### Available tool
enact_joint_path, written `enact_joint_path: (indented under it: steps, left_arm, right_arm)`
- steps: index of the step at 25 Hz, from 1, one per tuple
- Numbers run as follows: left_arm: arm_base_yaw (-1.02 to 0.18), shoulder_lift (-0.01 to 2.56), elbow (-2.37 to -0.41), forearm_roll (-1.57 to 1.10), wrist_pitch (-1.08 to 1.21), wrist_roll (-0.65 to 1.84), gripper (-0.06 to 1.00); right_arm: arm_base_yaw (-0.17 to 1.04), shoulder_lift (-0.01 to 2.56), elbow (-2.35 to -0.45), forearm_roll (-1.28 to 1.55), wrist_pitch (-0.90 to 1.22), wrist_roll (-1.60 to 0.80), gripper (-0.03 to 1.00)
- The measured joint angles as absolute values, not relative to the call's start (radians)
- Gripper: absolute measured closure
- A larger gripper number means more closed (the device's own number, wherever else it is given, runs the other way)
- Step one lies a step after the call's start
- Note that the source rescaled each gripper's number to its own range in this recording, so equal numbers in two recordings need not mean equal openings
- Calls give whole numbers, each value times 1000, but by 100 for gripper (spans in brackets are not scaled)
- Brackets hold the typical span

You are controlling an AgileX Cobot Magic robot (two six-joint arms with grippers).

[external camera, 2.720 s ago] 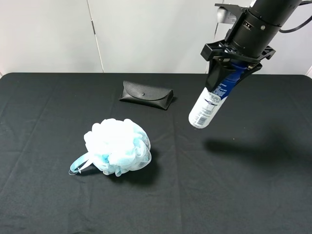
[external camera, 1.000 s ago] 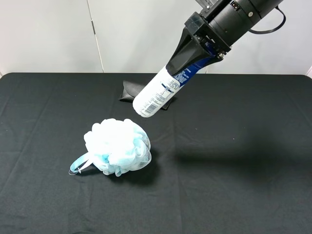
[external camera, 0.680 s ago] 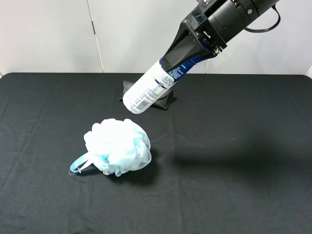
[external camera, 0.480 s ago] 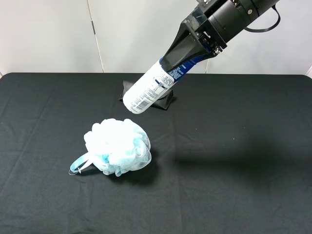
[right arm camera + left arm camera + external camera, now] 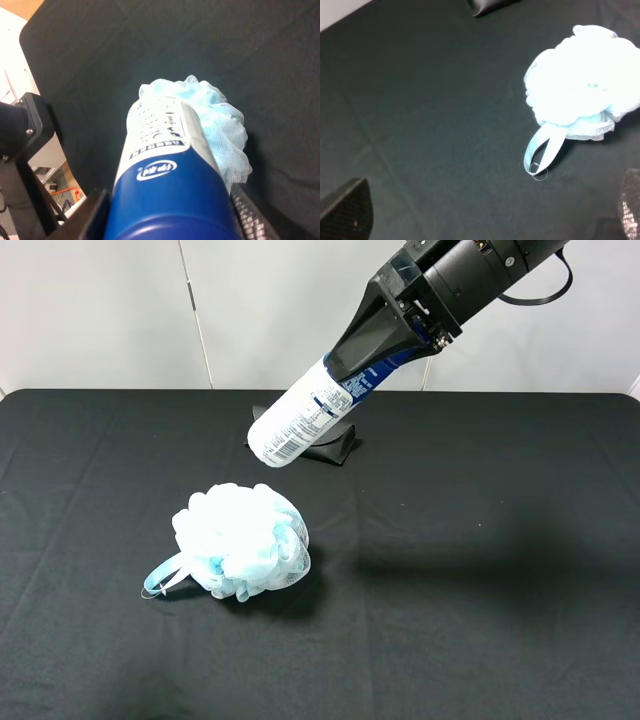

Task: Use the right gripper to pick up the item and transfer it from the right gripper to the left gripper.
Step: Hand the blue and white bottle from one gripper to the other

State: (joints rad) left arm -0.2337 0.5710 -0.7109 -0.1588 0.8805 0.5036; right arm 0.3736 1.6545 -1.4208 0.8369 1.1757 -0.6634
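Exterior high view: can (image 5: 303, 422) held in the air, upper centre of frame, tilted with its base pointing down-left, clear of the worktop (image 5: 500, 590). Body is white with printed text and a barcode near the base. Blue label at the upper end, where the right gripper (image 5: 362, 352) fingers (image 5: 368, 330) are clenched on it. Cap end hidden inside the fingers. Can overlaps the case (image 5: 333, 448) in frame. Sponge (image 5: 240, 540) lies on the worktop below and left of the can, well apart.

Right wrist view: blue label with white logo nearest the camera, white text band beyond it, sponge behind.

Left wrist view: left gripper (image 5: 490, 217) fingers spread wide, nothing between them, over the worktop near the sponge.
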Motion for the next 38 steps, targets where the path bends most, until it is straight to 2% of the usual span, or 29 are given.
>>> enact_joint_path:
  steps: [8,17,30,38]
  left_arm:
    - [-425,786,-718,-152,714,506,-2]
    - [-566,1027,-760,-151,508,534,-2]
    - [-689,1287,-945,-151,448,585,-2]
    - [-748,1375,-971,-151,354,593,-2]
  right_arm:
    - [374,1655,-1421,837,1176,-658,97]
    - [374,1655,-1421,838,1176,-637,97]
    - [374,1655,-1421,846,1176,-637,97]
    - [374,1655,-1421,871,1177,-637,97]
